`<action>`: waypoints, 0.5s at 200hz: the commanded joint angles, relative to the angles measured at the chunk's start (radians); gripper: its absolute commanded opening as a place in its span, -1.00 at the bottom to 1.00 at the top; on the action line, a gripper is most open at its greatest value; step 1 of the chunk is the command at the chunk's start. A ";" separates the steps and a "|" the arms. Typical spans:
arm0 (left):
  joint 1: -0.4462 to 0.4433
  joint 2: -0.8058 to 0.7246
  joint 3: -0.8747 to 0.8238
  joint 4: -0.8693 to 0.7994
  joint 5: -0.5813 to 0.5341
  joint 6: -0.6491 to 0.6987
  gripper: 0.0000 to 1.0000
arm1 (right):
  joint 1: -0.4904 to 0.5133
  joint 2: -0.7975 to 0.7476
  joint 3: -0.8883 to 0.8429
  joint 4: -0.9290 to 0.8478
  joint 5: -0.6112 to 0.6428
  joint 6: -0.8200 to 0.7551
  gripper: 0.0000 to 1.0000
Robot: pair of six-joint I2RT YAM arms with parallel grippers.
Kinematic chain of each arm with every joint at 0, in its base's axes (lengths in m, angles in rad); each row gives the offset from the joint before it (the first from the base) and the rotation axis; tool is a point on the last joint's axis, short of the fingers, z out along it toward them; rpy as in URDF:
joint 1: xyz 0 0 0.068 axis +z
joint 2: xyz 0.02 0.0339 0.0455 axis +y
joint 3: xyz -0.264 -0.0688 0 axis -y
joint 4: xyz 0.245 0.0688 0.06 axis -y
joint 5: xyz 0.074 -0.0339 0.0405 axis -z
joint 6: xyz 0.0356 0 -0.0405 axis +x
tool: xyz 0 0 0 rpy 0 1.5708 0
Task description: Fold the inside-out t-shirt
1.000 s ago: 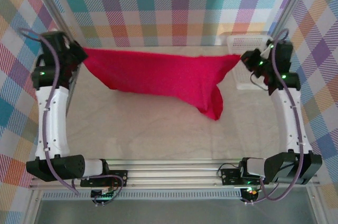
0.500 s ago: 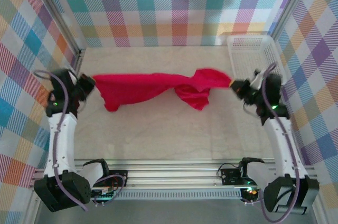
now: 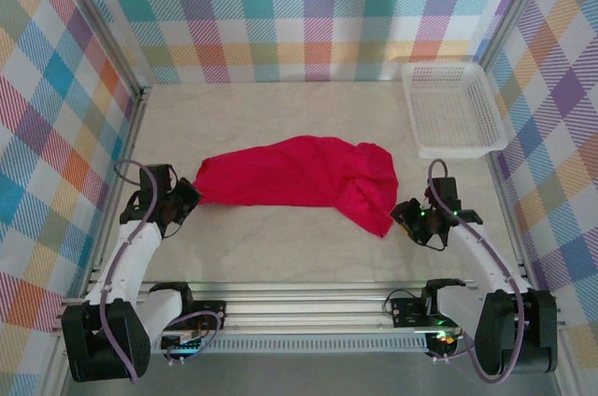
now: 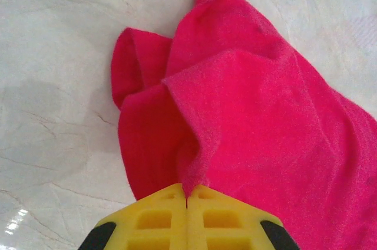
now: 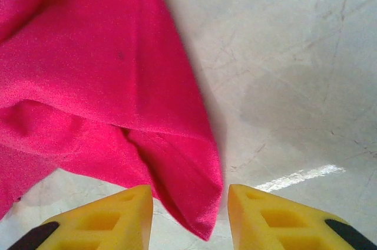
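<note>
**Left pincer clamped on the red shirt, right pincer parted**

At the near left of the tabletop [image 3: 280,247], the left pincer [image 4: 187,194] has its jaws pressed flat together. They pinch a raised ridge of the t-shirt [image 3: 299,172] at its left end. From that grip the fabric fans away across the pale marbled surface, with a rolled fold lying to one side.

The t-shirt lies crumpled across the middle of the tabletop, between the two arms. Its right end bunches into a flap that points toward the near edge.

At the near right, the right pincer [image 5: 188,194] has its jaws partly spread. A loose corner of the shirt lies in the gap between them and neither jaw presses on it.

A white mesh basket [image 3: 414,116] sits in the far right corner, well apart from the shirt.
</note>
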 commanded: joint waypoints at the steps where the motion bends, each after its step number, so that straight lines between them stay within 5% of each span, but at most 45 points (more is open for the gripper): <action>1: -0.051 0.022 -0.008 0.039 -0.043 -0.015 -1.00 | 0.026 -0.019 0.085 -0.036 0.020 -0.035 -0.30; 27: -0.081 0.048 0.007 0.042 -0.061 -0.006 -1.00 | 0.112 0.073 0.125 0.082 -0.024 -0.026 -0.68; 51: -0.086 0.056 0.025 0.037 -0.064 -0.001 -1.00 | 0.180 0.247 0.195 0.160 -0.015 -0.057 -0.83; 71: -0.088 0.056 0.036 0.033 -0.064 0.003 -1.00 | 0.207 0.392 0.254 0.203 -0.034 -0.088 -0.77; 100: -0.089 0.062 0.044 0.027 -0.057 0.013 -1.00 | 0.229 0.531 0.317 0.214 -0.006 -0.148 -0.37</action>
